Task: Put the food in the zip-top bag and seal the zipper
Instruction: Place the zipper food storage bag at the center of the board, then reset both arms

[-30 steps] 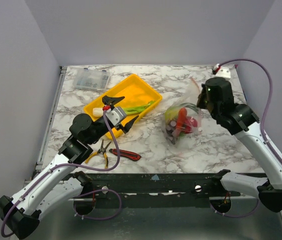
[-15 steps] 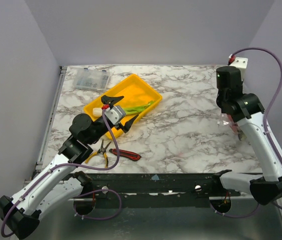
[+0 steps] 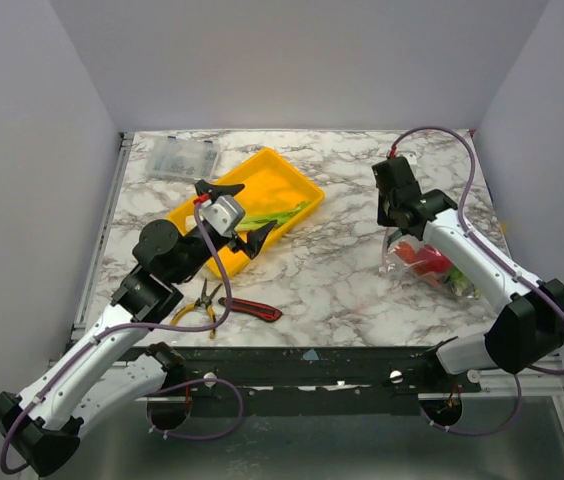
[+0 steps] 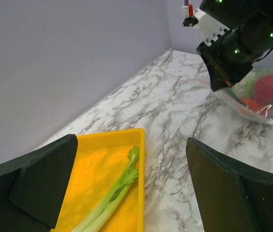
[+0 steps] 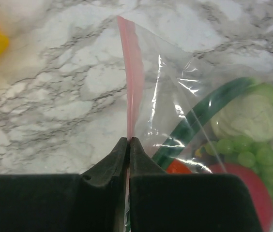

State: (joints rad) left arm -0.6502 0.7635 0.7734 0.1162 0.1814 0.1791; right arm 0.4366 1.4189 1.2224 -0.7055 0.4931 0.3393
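The zip-top bag (image 3: pixel 432 265) lies at the right of the table, holding a tomato, grapes, a cabbage and other toy food. My right gripper (image 3: pixel 390 238) is shut on the zipper (image 5: pixel 131 87), the pink strip at the bag's left edge; in the right wrist view the closed gripper (image 5: pixel 128 142) pinches it. The cabbage (image 5: pixel 252 116), grapes (image 5: pixel 243 147) and tomato (image 5: pixel 245 193) show through the plastic. A white-green celery stalk (image 4: pixel 112 193) lies alone in the yellow tray (image 3: pixel 212 205). My left gripper (image 3: pixel 260 208) hangs open and empty above the tray, its jaws wide apart in the left wrist view (image 4: pixel 136 179).
A clear hard plastic box (image 3: pixel 185 157) sits at the back left. Yellow-handled pliers (image 3: pixel 202 300) and a red-black utility knife (image 3: pixel 252 308) lie near the front edge by the left arm. The right arm (image 4: pixel 233 43) shows in the left wrist view.
The right arm swung the bag from the table's middle out to the far right, then came back left; the bag now rests at the right. The left gripper rose slightly.
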